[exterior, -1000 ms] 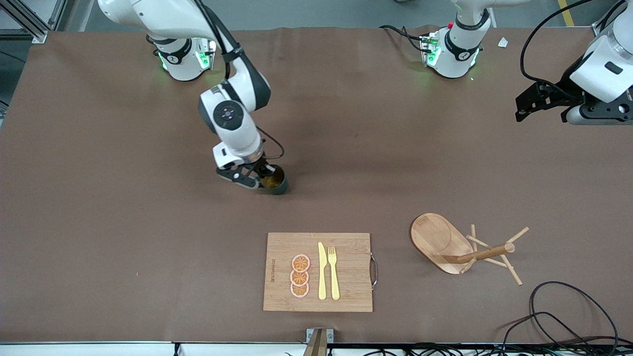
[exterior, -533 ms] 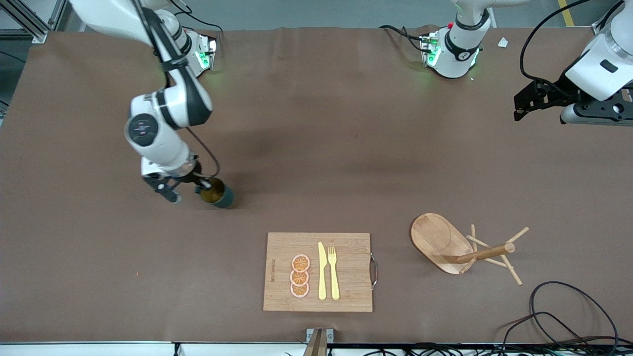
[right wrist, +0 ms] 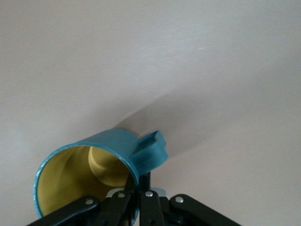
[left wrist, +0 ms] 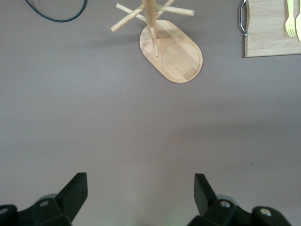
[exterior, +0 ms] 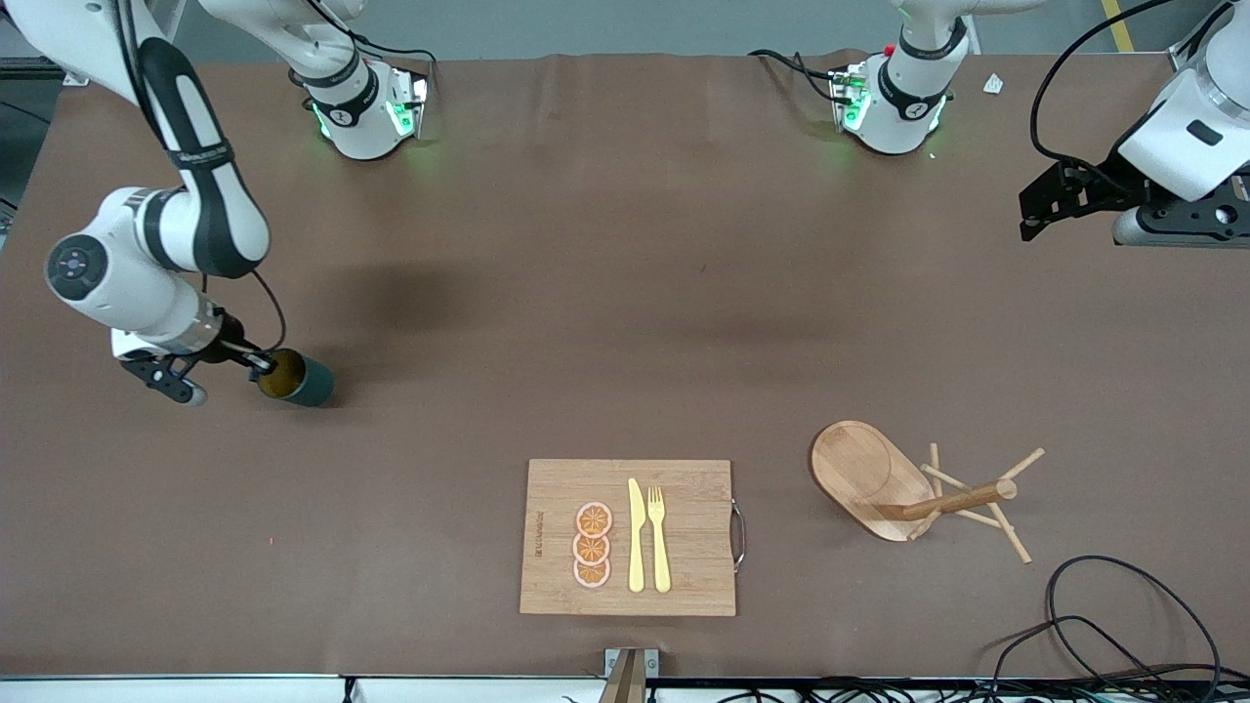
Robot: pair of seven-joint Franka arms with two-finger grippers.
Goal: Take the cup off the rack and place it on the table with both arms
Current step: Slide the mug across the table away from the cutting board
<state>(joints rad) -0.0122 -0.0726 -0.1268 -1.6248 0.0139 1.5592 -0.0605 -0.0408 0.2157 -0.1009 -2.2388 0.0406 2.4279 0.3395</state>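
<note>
Two arms, one busy. Right gripper (exterior: pixel 256 365) pinched tight on cup (exterior: pixel 296 380) rim, cup tipped, low over table (exterior: pixel 625 293). Has swung fast from mid table to right arm's end. Rack (exterior: pixel 908 485) bare, standing upright. Left gripper (exterior: pixel 1037 208) wide open, empty, waits. Next: set cup down, prob.

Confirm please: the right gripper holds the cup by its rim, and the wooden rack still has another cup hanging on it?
Not quite. The right gripper does hold the cup by its rim, but the rack has no cup on it; its pegs are bare, as the front view shows.
</note>
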